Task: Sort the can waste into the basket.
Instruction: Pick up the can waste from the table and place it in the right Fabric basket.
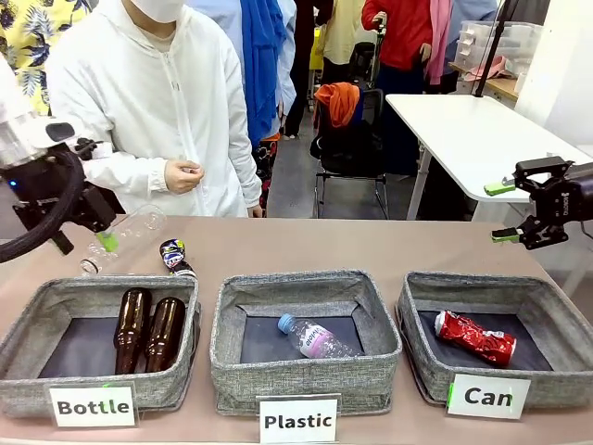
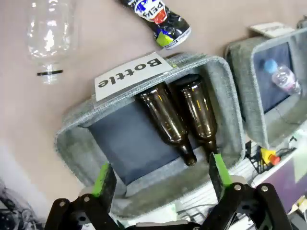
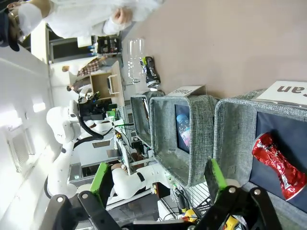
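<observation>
The left gripper (image 2: 160, 176) hangs over the far left part of the table (image 1: 306, 246). Its two fingers are wide apart and hold nothing. The black can (image 1: 174, 256) lies on its side on the table, just past the far right corner of the Bottle basket (image 1: 28, 320). It is near the left gripper, a little to the right of it and lower down. In the left wrist view the black can is at the top, on the other side of the Bottle basket, not between the fingers. A clear bottle (image 1: 130, 232) lies on the table just left of the black can, past the Bottle basket.

The right gripper (image 1: 502, 212) hangs in the air at the far right of the table. Its fingers are wide apart too, and nothing is between them. The red can (image 1: 475, 337) is crushed. It lies on the dark floor of the Can basket (image 1: 556, 394), which stands at the near right. The red can is below the right gripper and nearer, well apart from it.

Two brown bottles (image 1: 148, 329) lie side by side in the Bottle basket. The Plastic basket (image 1: 306, 380) stands in the middle with a small plastic bottle (image 1: 317, 339) in it. A person stands at the far side with one hand (image 1: 182, 176) held up over the table.
</observation>
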### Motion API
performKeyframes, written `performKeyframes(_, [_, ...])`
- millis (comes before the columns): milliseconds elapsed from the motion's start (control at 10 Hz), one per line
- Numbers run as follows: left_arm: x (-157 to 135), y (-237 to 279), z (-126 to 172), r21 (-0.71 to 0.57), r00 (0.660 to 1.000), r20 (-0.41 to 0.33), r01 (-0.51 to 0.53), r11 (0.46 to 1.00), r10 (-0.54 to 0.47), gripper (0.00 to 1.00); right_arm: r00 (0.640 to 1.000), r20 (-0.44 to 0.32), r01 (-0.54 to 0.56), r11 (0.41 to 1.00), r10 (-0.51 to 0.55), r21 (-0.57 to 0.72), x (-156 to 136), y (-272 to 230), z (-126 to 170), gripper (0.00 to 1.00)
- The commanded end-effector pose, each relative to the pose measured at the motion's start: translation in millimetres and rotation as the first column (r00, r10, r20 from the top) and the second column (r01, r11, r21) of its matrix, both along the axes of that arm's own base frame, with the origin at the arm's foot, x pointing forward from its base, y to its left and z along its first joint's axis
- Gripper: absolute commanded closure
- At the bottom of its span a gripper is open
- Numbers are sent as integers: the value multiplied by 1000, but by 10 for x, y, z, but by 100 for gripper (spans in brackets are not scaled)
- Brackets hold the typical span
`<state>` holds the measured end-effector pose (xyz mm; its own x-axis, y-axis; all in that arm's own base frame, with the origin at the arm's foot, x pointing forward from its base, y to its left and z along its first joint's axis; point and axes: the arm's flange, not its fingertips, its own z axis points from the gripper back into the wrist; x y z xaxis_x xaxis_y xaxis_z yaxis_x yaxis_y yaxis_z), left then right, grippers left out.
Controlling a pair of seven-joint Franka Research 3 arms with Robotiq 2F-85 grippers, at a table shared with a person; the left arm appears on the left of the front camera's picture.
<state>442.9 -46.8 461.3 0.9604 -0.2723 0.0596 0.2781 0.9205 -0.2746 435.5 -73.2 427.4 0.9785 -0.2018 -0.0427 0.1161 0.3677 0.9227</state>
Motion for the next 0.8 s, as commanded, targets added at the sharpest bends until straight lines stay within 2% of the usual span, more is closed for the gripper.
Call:
performKeyframes(0, [-16,68,183,-131,1000,20,-17,991,20,0,1000,21,-12,1000,12,-4,-1,-21,15,0])
performKeyframes(100, [0,0,0,0,1000,0,0,1000,0,0,1000,21,-12,1000,12,-4,-1,-21,15,0])
performKeyframes(500, [5,-8,18,-20,1000,0,7,1000,-7,0,1000,21,-12,1000,12,-4,-1,-21,15,0])
performKeyframes(600, [90,-10,21,-44,996,-27,79,996,-80,0,1000,21,-12,1000,12,-4,-1,-21,15,0])
performKeyframes(700, [190,-59,66,-84,988,-10,152,985,-154,0,1000,21,-12,1000,12,-4,-1,-21,15,0])
